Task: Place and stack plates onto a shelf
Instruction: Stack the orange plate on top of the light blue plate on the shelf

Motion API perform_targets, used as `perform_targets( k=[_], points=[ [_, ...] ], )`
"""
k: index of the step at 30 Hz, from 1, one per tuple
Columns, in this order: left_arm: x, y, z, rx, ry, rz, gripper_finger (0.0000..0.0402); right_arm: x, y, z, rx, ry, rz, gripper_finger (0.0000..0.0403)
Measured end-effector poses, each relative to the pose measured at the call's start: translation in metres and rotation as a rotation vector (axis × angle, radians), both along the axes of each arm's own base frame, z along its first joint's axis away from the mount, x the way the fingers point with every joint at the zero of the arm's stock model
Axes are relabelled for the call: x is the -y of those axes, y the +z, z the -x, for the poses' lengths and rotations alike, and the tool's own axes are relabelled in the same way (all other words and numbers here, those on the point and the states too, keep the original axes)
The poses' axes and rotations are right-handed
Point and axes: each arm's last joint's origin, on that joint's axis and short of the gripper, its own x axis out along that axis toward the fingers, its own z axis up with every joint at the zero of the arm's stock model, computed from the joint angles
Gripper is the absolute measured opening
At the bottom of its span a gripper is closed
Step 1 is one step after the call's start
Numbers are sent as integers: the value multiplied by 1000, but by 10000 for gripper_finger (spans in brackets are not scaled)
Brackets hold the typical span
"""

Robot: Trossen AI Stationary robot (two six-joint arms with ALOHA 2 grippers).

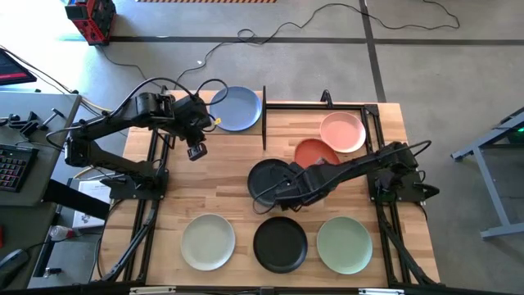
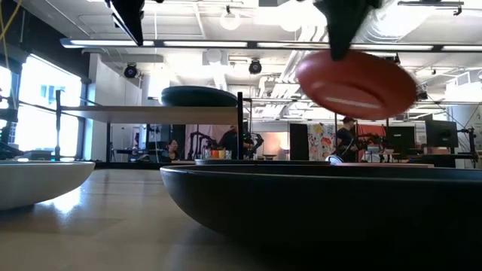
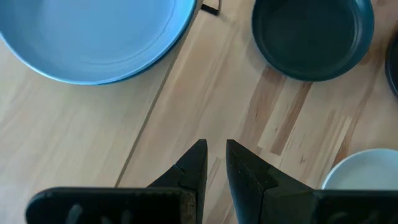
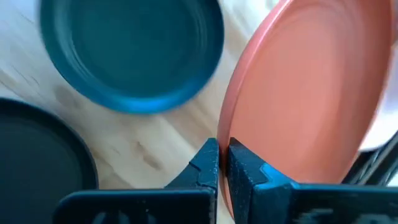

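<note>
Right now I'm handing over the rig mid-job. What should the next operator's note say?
Right gripper: shut on the rim of the orange-red plate, which is lifted clear of the table and tilted.
Left gripper: fingers slightly apart, empty, above the table near the blue plate.
Done: the blue plate appears to sit on the shelf.
Left: shelve the orange-red plate, then the pink plate, dark teal plate, cream plate, black plate and sage plate.

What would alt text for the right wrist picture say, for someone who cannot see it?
The right gripper pinches the rim of an orange-red plate, holding it tilted above the wooden table. Beyond it lie a dark teal plate and part of a black plate.
</note>
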Motion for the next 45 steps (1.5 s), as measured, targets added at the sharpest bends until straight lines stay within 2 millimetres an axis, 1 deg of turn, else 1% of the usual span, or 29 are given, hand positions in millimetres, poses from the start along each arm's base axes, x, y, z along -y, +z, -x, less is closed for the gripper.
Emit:
perform_targets(
  k=[4,9,14,20,24,28,34,38,45],
  points=[
    [0,-1,1,-12,20,12,56,8,15,-5,28,91,49,0],
    [1,-1,3,-22,60,31,80,18,29,-8,10,237,101,0],
    [-2,-2,3,23,268,97,107,24,38,-10,-79,490,152,0],
    [-3,-2,2,84,483,187,109,24,48,-12,-204,839,235,0],
    [-2,-1,0,125,568,268,106,24,55,-16,-224,998,283,0],
    [-2,0,-4,178,620,311,106,22,56,-21,-226,1125,312,0],
    [-4,5,-12,292,676,350,106,21,57,-25,-226,1230,326,0],
    [-7,8,-19,362,675,360,106,20,58,-27,-224,1280,350,0],
    [-9,8,-27,409,681,369,106,19,59,-32,-212,1338,399,0]
  ],
)
